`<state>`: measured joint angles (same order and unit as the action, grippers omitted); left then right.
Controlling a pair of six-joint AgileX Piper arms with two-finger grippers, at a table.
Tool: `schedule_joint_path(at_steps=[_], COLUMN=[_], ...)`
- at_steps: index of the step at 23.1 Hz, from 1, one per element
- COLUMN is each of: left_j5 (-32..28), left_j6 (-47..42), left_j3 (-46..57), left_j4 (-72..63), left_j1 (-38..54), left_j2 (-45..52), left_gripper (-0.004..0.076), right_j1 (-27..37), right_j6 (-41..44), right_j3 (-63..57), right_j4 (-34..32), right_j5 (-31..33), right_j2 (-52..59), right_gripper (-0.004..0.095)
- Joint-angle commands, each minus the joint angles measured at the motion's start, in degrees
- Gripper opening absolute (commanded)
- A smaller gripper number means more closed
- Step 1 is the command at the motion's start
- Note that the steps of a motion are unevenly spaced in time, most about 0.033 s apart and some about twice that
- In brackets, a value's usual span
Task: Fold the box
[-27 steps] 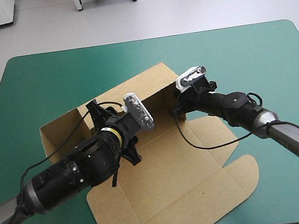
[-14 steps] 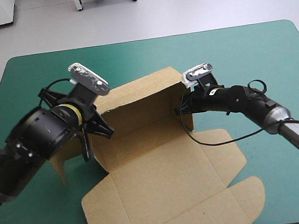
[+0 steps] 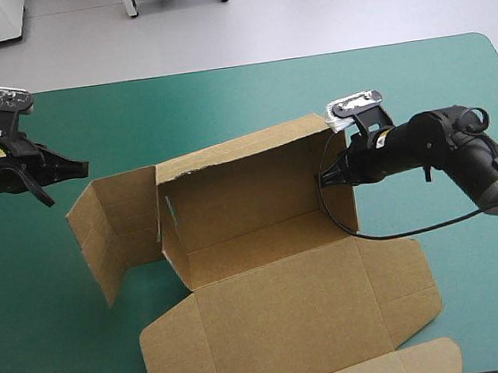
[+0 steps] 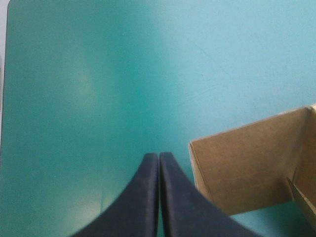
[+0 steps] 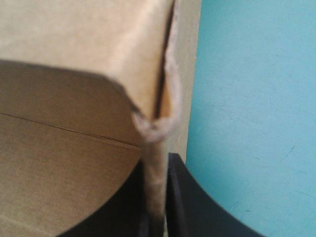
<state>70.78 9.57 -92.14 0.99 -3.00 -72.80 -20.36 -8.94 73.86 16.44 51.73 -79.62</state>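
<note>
The left pincer [image 3: 79, 167] has pulled away from the box [image 3: 270, 292]. Earlier it hung over the middle of the board, just before it stood at the left end of the raised wall, and now it sits at the upper left of the high view, well apart from the box and over bare bench [image 3: 399, 79]. In its own wrist view the left pincer [image 4: 159, 156] is closed on nothing, its black fingers meeting in a point, with a brown corner of the box [image 4: 247, 173] off to one side ahead of it. The right pincer [image 3: 327, 177] has moved to the right and up, still at the right end of the box. Its wrist view shows the right pincer [image 5: 158, 170] all but closed, with the thin upright edge of the box [image 5: 64, 163] pinched between the fingers. The box itself has shifted toward the right of the frame and now stands in the middle of the bench. Its back wall [image 3: 247, 173] is up and the right end wall is up against it, while the left end flap [image 3: 114, 224] has swung outward and stands splayed away from the corner. The big front panel lies flat toward the lower edge of the frame. By my reading only the right corner is secured. With the left pincer gone, the left end has opened, so that flap probably has to be brought in and tucked before the tray will hold its shape.
</note>
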Motion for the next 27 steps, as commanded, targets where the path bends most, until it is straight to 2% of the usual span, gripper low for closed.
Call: schedule_joint_path(at_steps=[1, 5, 14, 17, 21, 22, 25, 27], left_j5=[-4.43, -4.43, -5.56, -5.60, -5.60, -5.71, -5.74, -5.74], left_j6=[2.06, 2.19, 2.93, 3.56, 3.72, 3.75, 4.05, 4.29], left_j3=[-1.82, -1.82, -1.72, -1.72, -1.72, -1.72, -1.72, -1.72], left_j4=[-5.24, -6.50, -7.48, -7.48, -7.36, -7.49, -7.49, -7.49], left_j1=[3.23, 4.34, 4.34, 4.34, 4.44, 4.44, 4.44, 4.44], left_j2=[0.18, -1.75, -5.66, -6.05, -6.05, -6.05, -6.05, -6.05], left_gripper=[-0.0003, -0.0003, -0.0003, -0.0003, -0.0003, -0.0003, -0.0003, -0.0003], right_j1=[0.06, 0.06, 0.06, 0.06, -0.05, -0.05, -0.05, -0.05], right_j6=[2.43, 2.54, 2.00, 0.75, -6.03, -6.04, -6.04, -5.36], right_j3=[5.47, 9.83, 12.43, 13.08, 13.08, 13.08, 13.08, 13.22], right_j4=[0.51, -0.44, -0.66, -0.95, -0.84, -0.96, -0.84, -1.09], right_j5=[5.53, 11.46, 12.53, 7.09, -2.25, -2.99, -3.49, -3.49], right_j2=[0.79, -3.43, -14.39, -18.99, -19.93, -19.93, -19.93, -19.82], right_gripper=[0.0001, 0.0001, 0.0001, 0.0000, 0.0002, 0.0003, 0.0147, 0.0350])
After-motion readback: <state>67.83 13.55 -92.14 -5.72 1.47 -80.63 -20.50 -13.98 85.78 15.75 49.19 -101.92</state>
